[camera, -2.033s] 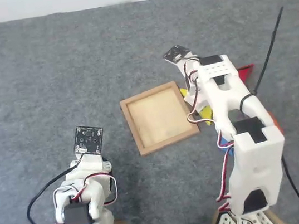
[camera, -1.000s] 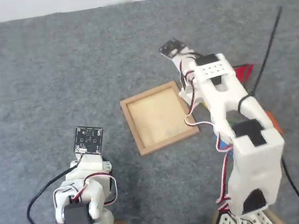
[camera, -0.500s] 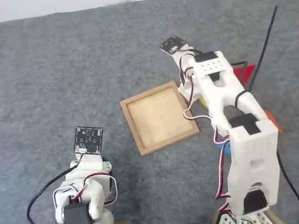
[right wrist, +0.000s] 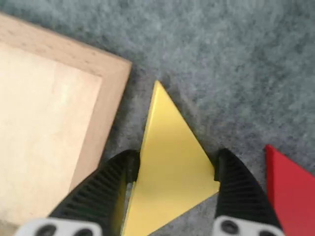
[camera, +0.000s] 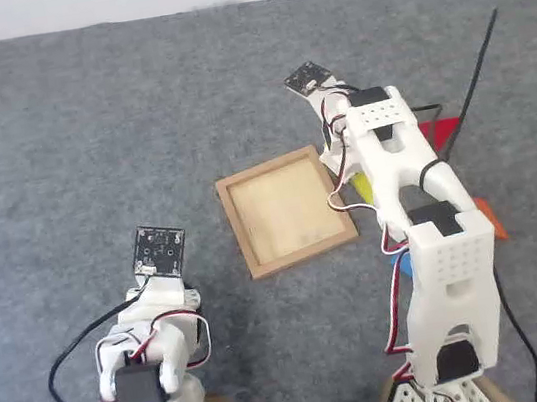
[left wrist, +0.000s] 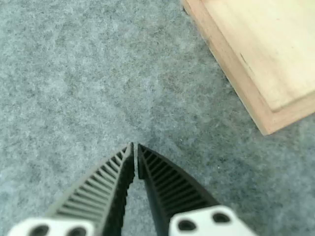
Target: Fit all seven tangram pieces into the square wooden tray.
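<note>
The square wooden tray (camera: 235, 224) lies mid-table with nothing in it. My right gripper (right wrist: 175, 158) is open just off the tray's right edge (right wrist: 106, 118), low over the carpet. Its fingers straddle a yellow triangle (right wrist: 170, 162) that lies flat, one finger (right wrist: 106, 189) on the tray side and the other at the triangle's outer corner. A red piece (right wrist: 290, 189) lies just beyond. In the high view the right arm (camera: 381, 144) covers most of the yellow piece (camera: 360, 187). My left gripper (left wrist: 134, 147) is shut on nothing over bare carpet near the tray's corner (left wrist: 268, 120).
Right of the right arm lie the red piece (camera: 437, 129) and an orange piece (camera: 491, 218); a bit of blue (camera: 404, 264) shows under the arm. A black cable (camera: 478, 79) runs off to the back right. Grey carpet covers the table.
The right arm has stretched a little farther back along the tray's right edge and straightened, and less of the yellow piece shows. The left arm has not moved.
</note>
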`<move>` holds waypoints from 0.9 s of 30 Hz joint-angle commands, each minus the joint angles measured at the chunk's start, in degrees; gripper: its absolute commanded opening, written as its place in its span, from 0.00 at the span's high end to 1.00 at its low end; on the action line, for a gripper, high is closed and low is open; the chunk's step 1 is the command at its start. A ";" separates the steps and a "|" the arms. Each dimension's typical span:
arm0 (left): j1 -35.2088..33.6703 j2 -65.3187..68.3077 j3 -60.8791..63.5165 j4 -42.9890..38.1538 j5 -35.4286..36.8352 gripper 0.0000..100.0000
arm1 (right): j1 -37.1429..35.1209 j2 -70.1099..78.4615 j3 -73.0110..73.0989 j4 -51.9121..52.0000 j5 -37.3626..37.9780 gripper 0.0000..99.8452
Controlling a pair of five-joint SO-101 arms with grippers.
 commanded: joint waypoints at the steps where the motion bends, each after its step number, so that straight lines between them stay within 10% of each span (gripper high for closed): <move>1: -0.18 -1.14 -0.66 0.26 0.53 0.99 | 1.19 -0.04 -2.02 1.71 0.62 0.82; 27: -0.18 -1.14 -0.66 0.26 0.53 0.99 | 7.34 -8.04 -0.35 14.29 -13.80 0.75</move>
